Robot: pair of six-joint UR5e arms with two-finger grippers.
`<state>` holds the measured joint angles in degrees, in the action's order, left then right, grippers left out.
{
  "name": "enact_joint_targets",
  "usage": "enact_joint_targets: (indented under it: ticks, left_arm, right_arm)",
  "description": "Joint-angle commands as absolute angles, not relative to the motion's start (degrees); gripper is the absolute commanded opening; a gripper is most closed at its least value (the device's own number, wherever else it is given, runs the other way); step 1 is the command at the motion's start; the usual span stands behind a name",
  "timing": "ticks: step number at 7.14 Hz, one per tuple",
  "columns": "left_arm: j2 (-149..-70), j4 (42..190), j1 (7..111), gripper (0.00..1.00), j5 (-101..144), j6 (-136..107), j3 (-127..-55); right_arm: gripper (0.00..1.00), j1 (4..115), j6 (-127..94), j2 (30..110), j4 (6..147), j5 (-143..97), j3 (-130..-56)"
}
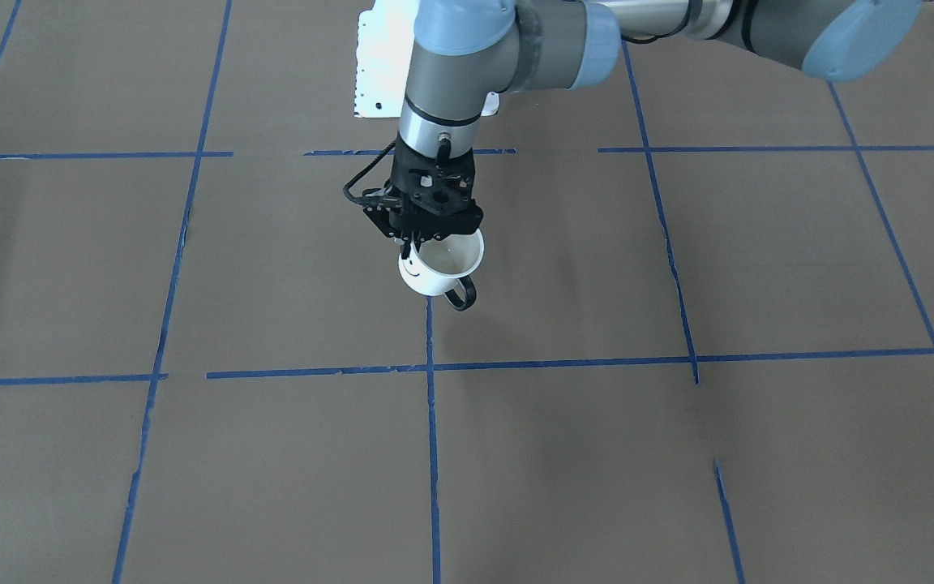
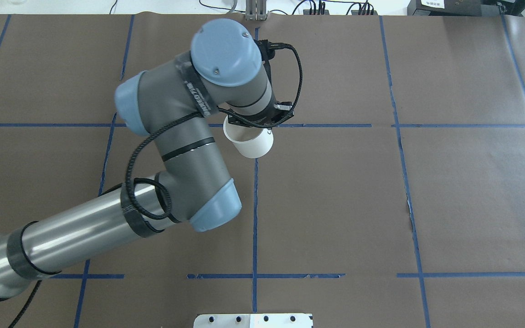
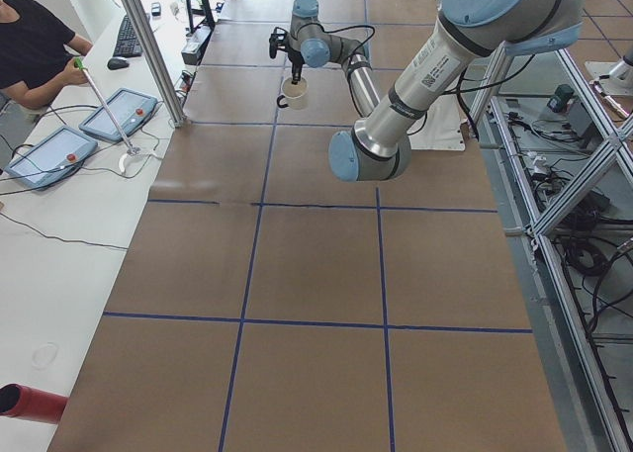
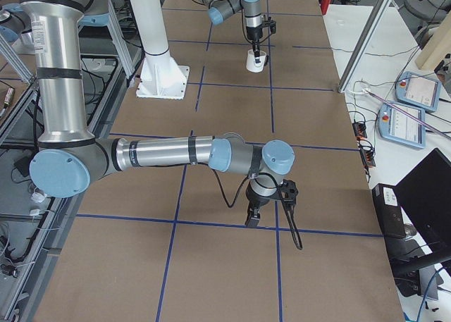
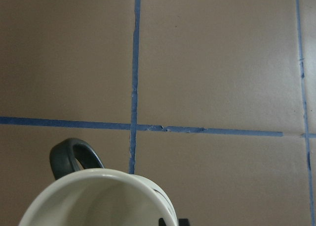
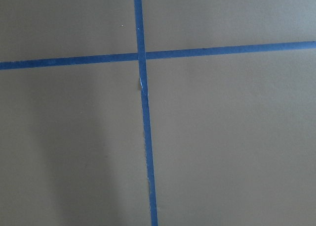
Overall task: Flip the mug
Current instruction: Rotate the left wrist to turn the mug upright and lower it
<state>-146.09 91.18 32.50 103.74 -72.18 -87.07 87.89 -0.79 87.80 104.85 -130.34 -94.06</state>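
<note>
The white mug (image 1: 444, 266) with a black smiley face and a black loop handle (image 1: 460, 294) hangs tilted, mouth up, from my left gripper (image 1: 420, 246) near the table's middle. The gripper is shut on the mug's rim, one finger inside and one outside. The mug also shows in the overhead view (image 2: 251, 143), below the left gripper (image 2: 255, 124), and at the bottom of the left wrist view (image 5: 98, 201). It hangs clear of the table. My right gripper (image 4: 264, 213) shows only in the exterior right view, low over the paper; I cannot tell if it is open or shut.
Brown paper with blue tape lines (image 1: 432, 454) covers the table. The white robot base plate (image 1: 378, 65) sits at the robot's side (image 2: 253, 320). A side desk with control tablets (image 3: 119, 114) and a person (image 3: 30, 46) lies beyond the table's far edge.
</note>
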Motion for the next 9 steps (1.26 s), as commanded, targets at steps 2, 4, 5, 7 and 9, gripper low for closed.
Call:
enact_joint_targets:
  ticks: [2,4,5,7,9]
  left_arm:
    - [-150.64,86.75,27.34,0.00,95.37,-71.90,-79.03]
    - [-150.21,86.84,26.37,0.00,93.52,-69.54,-77.61]
    - [-150.12,87.01,26.11,0.00,93.52,-69.17,-76.91]
    - [-149.59,87.54,26.10,0.00,93.52,-69.00,-76.73]
    - [-149.50,88.67,25.93,0.00,93.52,-68.91,-76.82]
  right_arm:
    - [1.00,87.89,-0.79,87.80,104.85,-130.34,-94.04]
    - [1.00,87.89,-0.79,87.80,104.85,-130.34,-94.13]
    - [1.00,87.89,-0.79,87.80,104.85,-130.34,-94.13]
    - [1.00,87.89,-0.79,87.80,104.85,-130.34,-94.13]
    - [1.00,87.89,-0.79,87.80,104.85,-130.34,-94.13]
